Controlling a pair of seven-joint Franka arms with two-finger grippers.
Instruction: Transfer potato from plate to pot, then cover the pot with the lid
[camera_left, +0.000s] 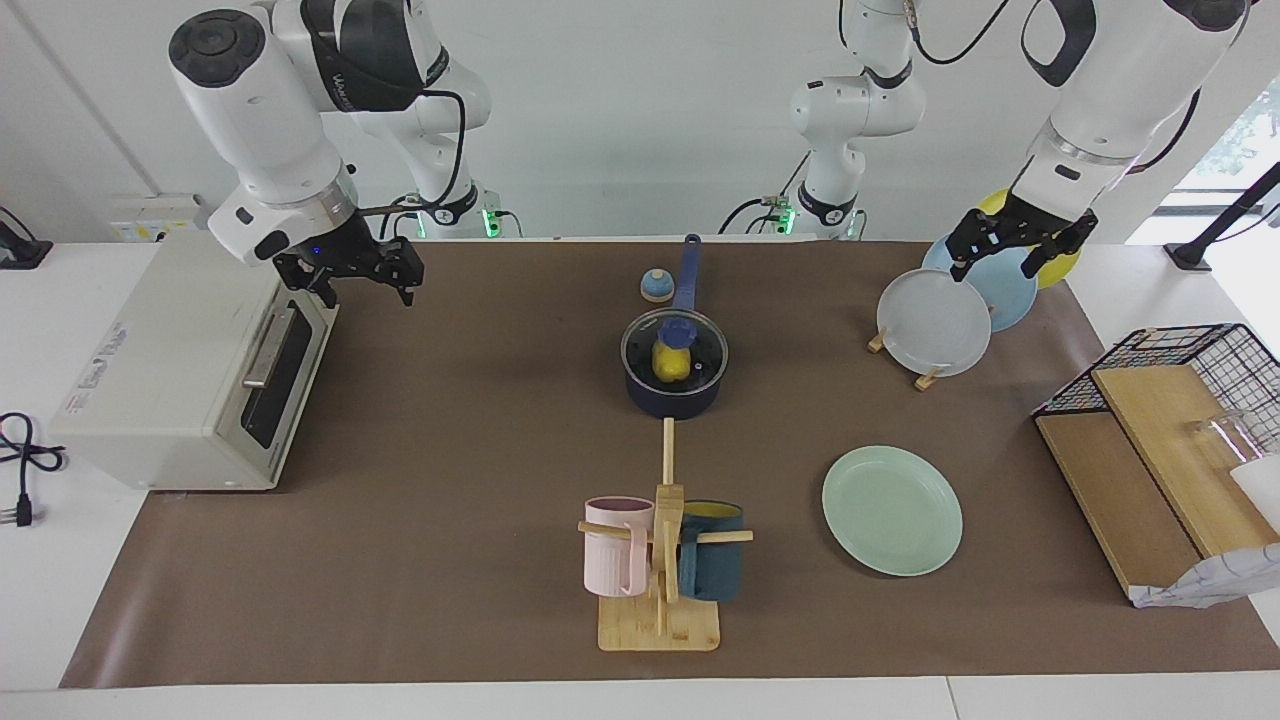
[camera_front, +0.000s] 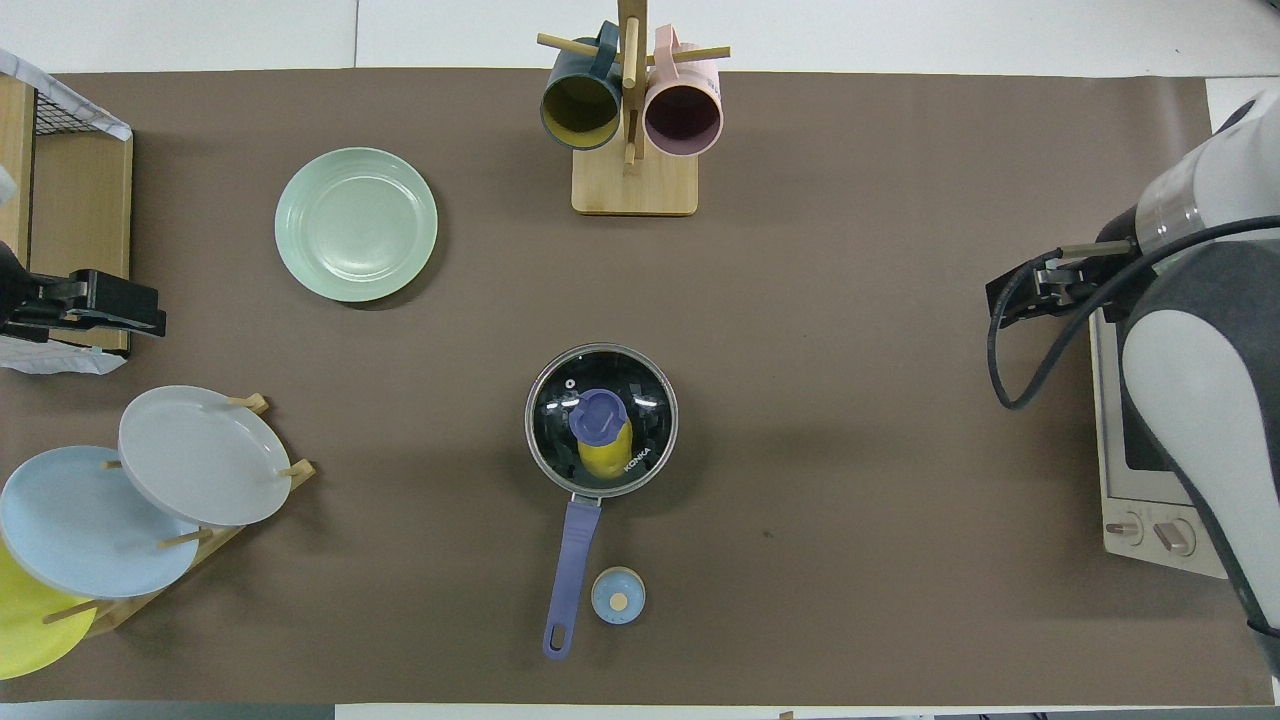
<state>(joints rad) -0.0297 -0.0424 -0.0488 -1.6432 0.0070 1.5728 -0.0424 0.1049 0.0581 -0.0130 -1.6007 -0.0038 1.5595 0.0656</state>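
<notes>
Brown mat holds lidded pot (camera_left: 673, 385), seemingly well apart from right pincer (camera_left: 352, 283).

The potato (camera_left: 673, 363) shows only in part: it lies inside the pot (camera_left: 672, 398) under the lid (camera_front: 601, 420), and the lid's blue knob covers its upper end in both views.

In the overhead view the right arm's white and grey body hides much of the toaster oven (camera_front: 1150, 500) beneath the right gripper (camera_front: 1025, 297); the picture's edge cuts that arm off.

The left gripper (camera_front: 110, 308) shows there only as a black block, its arm cut off by the picture's edge. In the facing view it hangs over the plate rack, covering part of the yellow plate (camera_left: 1060, 265) and blue plate (camera_left: 1005, 290).
</notes>
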